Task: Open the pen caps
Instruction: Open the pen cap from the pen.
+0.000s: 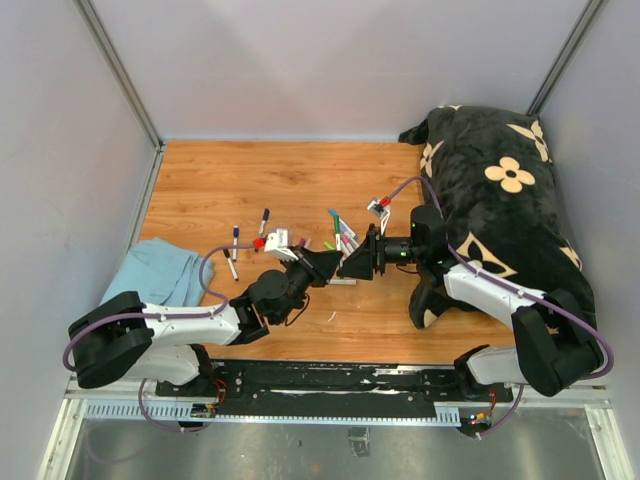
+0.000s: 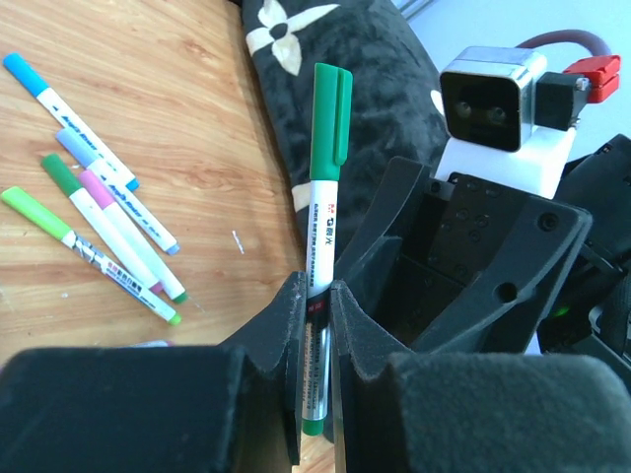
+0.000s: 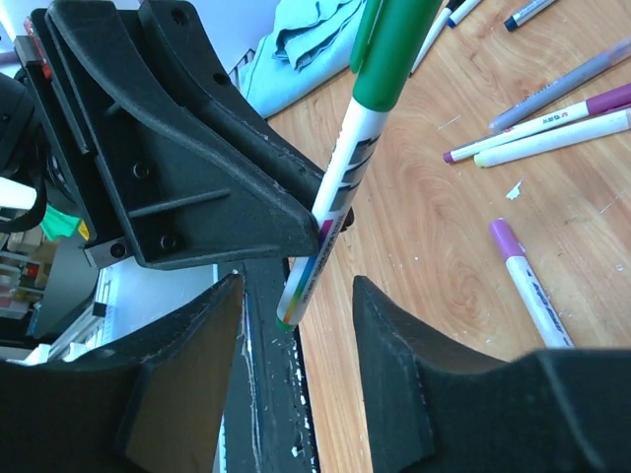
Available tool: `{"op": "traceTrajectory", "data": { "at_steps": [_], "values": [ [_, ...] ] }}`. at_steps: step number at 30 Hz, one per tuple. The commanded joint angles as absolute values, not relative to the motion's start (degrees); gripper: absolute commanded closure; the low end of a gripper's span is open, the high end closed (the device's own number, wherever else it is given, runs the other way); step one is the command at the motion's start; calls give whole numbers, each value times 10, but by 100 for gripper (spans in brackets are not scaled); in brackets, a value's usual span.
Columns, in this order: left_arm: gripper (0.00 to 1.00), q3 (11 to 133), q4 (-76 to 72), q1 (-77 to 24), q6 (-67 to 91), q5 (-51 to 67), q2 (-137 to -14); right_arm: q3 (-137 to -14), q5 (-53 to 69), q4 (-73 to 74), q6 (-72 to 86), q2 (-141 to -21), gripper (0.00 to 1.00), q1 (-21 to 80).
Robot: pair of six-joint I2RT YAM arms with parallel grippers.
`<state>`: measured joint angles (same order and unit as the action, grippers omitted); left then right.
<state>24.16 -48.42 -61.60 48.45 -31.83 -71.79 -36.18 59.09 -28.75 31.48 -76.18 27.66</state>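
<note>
The green pen cap (image 2: 331,108) sat on the far end of a white pen barrel (image 2: 317,246), well clear of the left gripper (image 2: 315,325). That gripper's fingers (image 2: 288,340) were clamped tight on the lower part of the barrel, with some white barrel and the short green tail end showing below them. Cap and barrel shared one long axis. In the left wrist view that axis ran nearly straight up and away from the fingers, the cap's closed end pointing toward the black flowered cushion (image 2: 365,59).

In the right wrist view the pen leaned, its cap (image 3: 394,44) up at the top edge and tipped to the right, while its tail came down into the gap of the right gripper (image 3: 296,340). That gripper's jaws stood apart, with nothing pinched between the fingers (image 3: 394,355). The cap lay above them in the picture, untouched.

From above, the two grippers met nose to nose over the middle of the wooden table (image 1: 250,180); the held pen could be made out there. Loose pens (image 2: 99,227), their caps on, lay flat on the wood nearby.
</note>
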Motion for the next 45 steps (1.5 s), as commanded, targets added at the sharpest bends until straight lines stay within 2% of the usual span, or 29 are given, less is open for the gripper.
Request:
{"op": "traceTrajectory", "data": {
  "at_steps": [1, 5, 10, 13, 16, 18, 23, 29, 35, 37, 39, 45],
  "values": [
    [100, 263, -532, -626, 473, -345, -733, -382, 592, -281, 317, -762, 54, 288],
    [100, 264, -546, -632, 462, -337, -738, -385, 592, -275, 317, -763, 67, 288],
    [97, 258, -558, -633, 452, -322, -740, -392, 600, -266, 315, -761, 89, 288],
    [67, 226, -634, -633, 428, -298, -734, -406, 606, -233, 297, -761, 99, 287],
    [39, 178, -718, -633, 391, -277, -718, -430, 626, -182, 259, -763, 99, 286],
    [25, 151, -742, -633, 366, -263, -697, -448, 655, -143, 217, -767, 99, 285],
    [6, 147, -643, -622, 301, -209, -602, -511, 692, 11, 77, -779, 99, 285],
    [4, 158, -510, -520, 384, -92, -502, -558, 649, 146, -47, -779, 98, 287],
    [6, 221, -374, -501, 406, -160, -480, -568, 582, 193, -107, -762, 98, 300],
    [10, 240, -362, -501, 413, -182, -491, -570, 567, 203, -119, -760, 98, 305],
    [18, 257, -357, -502, 424, -190, -512, -572, 557, 208, -126, -760, 98, 308],
    [29, 342, -272, -529, 429, -234, -602, -576, 538, 217, -138, -759, 97, 313]
  ]
}}
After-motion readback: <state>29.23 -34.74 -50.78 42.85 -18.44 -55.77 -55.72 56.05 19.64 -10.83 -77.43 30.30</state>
